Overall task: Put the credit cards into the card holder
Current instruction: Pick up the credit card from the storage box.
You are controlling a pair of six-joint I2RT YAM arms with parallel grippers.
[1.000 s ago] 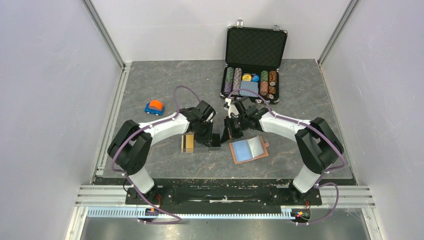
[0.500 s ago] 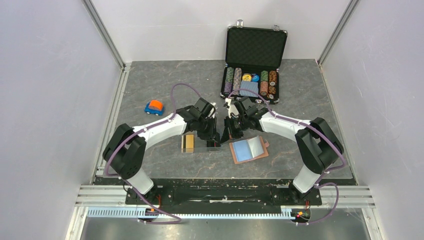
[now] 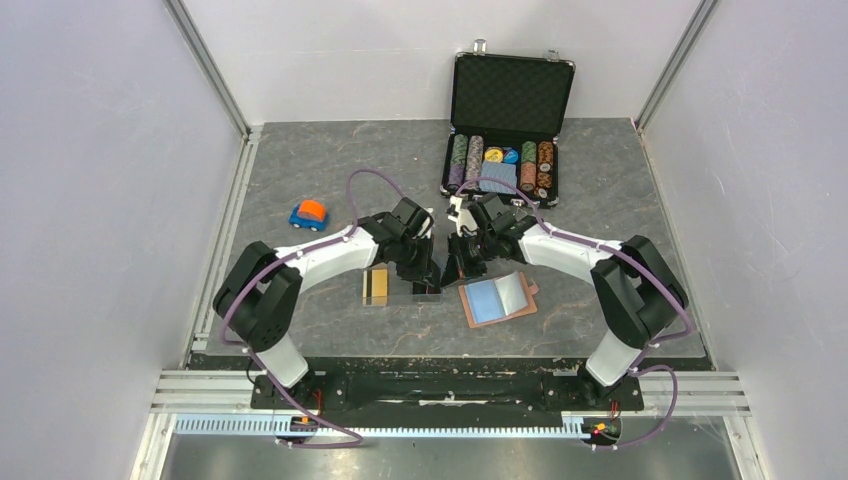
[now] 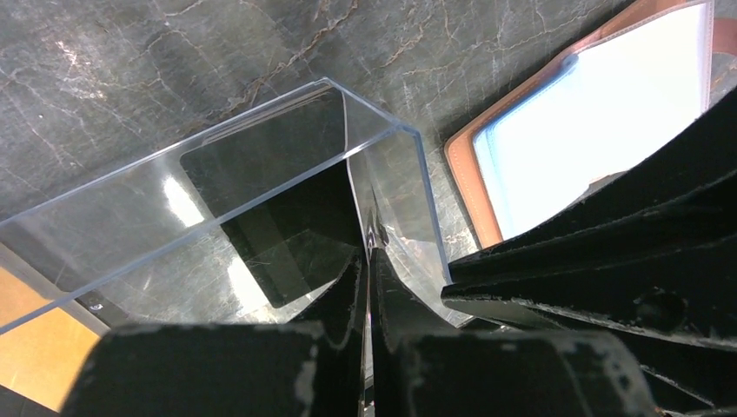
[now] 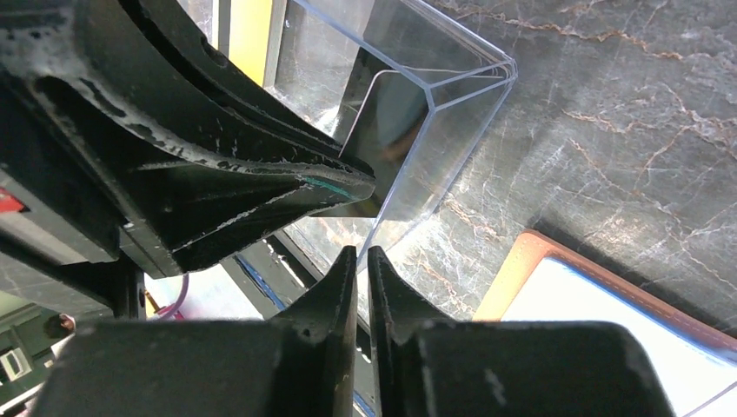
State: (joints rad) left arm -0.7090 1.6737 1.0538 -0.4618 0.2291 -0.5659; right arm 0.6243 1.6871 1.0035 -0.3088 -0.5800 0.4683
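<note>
One gold credit card point(image 3: 375, 287) lies in a clear plastic box, left of the open card holder point(image 3: 497, 297). Left wrist view: left gripper point(image 4: 369, 261) pinches the edge of a black credit card point(image 4: 261, 217) inside the box. Right wrist view: right gripper point(image 5: 361, 256) closed, seemingly empty. Tugging the card could tip the box.

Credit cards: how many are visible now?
2. One gold-orange card lies in the left end of the clear box; one black card lies inside that box. Others may be hidden.
</note>
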